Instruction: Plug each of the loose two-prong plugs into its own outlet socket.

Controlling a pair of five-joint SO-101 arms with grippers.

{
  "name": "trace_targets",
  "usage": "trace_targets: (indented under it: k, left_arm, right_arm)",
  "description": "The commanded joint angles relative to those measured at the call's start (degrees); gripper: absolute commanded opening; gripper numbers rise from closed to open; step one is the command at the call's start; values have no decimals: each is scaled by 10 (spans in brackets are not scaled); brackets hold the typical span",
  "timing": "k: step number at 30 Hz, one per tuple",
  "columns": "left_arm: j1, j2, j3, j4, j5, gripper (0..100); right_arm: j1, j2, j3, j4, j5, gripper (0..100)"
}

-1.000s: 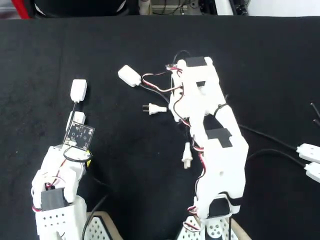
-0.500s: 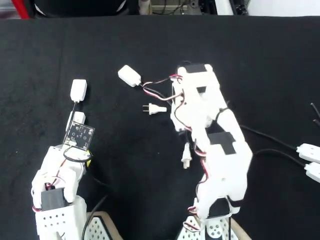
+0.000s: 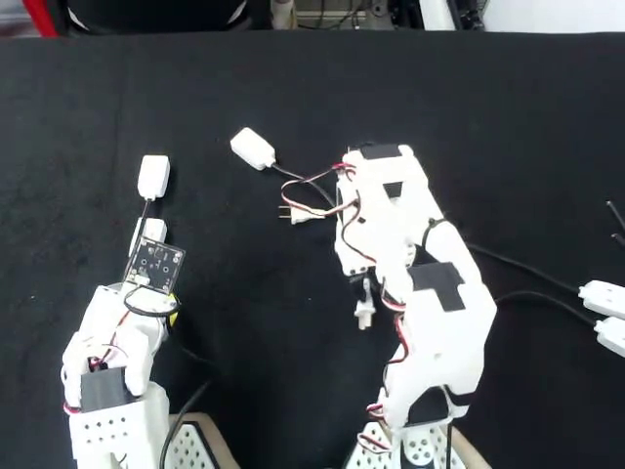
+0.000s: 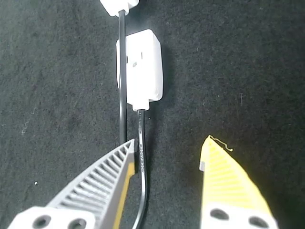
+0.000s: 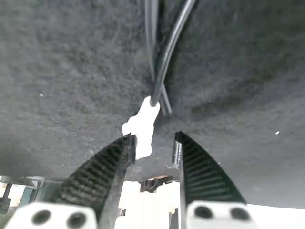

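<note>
1. My right gripper [image 5: 152, 137] is partly open, its jaws only a narrow gap apart, and it has hold of nothing.
2. A white plug [image 5: 141, 126] lies right at its tips. The plug rests against one finger [image 5: 107, 167] and is apart from the other. Its black cable [image 5: 167, 57] runs straight away from the gripper.
3. My left gripper [image 4: 169, 143] is partly open and empty above the black table [image 3: 98, 98].
4. Just ahead of the left gripper lies a white outlet socket [image 4: 139, 67], slots facing up. Its cord [image 4: 141, 157] comes back between the fingers, close to the grey finger [image 4: 102, 191].
5. A second white socket [image 4: 119, 5] lies just beyond the first.
6. In the high view, a loose two-prong plug [image 3: 303, 213] lies just beside the right arm [image 3: 420, 293]. Another socket [image 3: 254, 149] sits a little farther out from the arm.
</note>
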Motion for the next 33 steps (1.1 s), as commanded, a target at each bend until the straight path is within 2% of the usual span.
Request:
trace_targets:
  k: [1, 9, 14, 33]
  left_arm:
    - [-4, -5, 11, 3, -4, 227]
    - [-4, -5, 11, 3, -4, 227]
    - [-5, -5, 11, 3, -4, 227]
    - [-4, -5, 11, 3, -4, 227]
  right_arm:
    - [-8, 5, -10, -4, -4, 130]
    - [-60, 77, -37, -14, -57, 130]
    - [-46, 82, -43, -13, -57, 87]
    - [-40, 86, -110, 18, -54, 86]
